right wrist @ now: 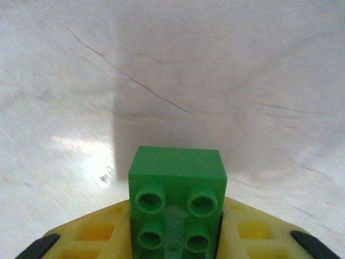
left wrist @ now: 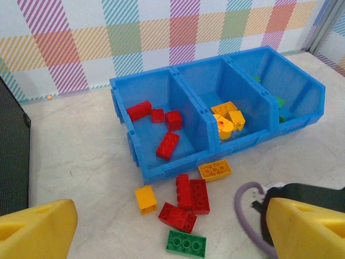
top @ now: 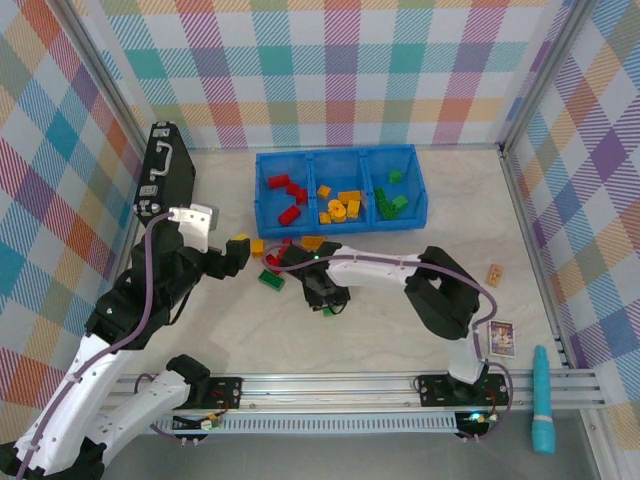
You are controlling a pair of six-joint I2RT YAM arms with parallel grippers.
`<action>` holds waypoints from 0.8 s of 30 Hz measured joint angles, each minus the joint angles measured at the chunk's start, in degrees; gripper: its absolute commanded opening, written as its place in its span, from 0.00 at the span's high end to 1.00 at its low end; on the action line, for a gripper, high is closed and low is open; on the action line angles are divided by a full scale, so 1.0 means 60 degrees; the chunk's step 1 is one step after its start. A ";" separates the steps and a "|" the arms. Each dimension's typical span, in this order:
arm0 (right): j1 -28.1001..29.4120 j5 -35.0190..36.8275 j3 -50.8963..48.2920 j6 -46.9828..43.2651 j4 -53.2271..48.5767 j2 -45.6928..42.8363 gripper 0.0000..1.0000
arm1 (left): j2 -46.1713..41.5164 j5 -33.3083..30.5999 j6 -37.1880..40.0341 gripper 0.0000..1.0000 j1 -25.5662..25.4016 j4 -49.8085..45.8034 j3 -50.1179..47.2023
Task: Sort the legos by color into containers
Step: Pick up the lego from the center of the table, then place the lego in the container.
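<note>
free: bare table lower centre | blocked: loose legos mid-frame; right arm across centre; blue bin upper centre; black case upper left

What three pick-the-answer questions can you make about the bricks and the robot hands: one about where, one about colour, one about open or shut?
1. Which compartment of the blue bin holds the red bricks?
A) left B) middle C) right
2. What colour is the brick in the right gripper?
A) red B) green C) yellow
3. How is the left gripper?
A) open, holding nothing B) shut on a red brick C) shut on the bin wall

Answers:
1 A, the red ones lie in the left compartment.
2 B, a green brick sits pinched between its jaws.
3 A, its jaws stand wide apart near the loose bricks.
</note>
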 measured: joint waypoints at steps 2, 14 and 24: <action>-0.0062 0.0404 -0.0095 -0.0525 -0.0437 -0.0605 0.68 | 0.0036 0.0000 0.0000 0.09 0.0000 0.0000 0.0000; -0.3530 0.1749 -0.0980 -0.4135 -0.0273 -0.3286 0.67 | 0.0652 -0.0080 0.0040 0.10 0.0000 0.0000 0.0000; -0.5821 0.1111 0.0535 -0.5880 0.1723 -0.1880 0.67 | 0.0980 -0.0321 0.0182 0.10 0.0000 -0.0004 0.0000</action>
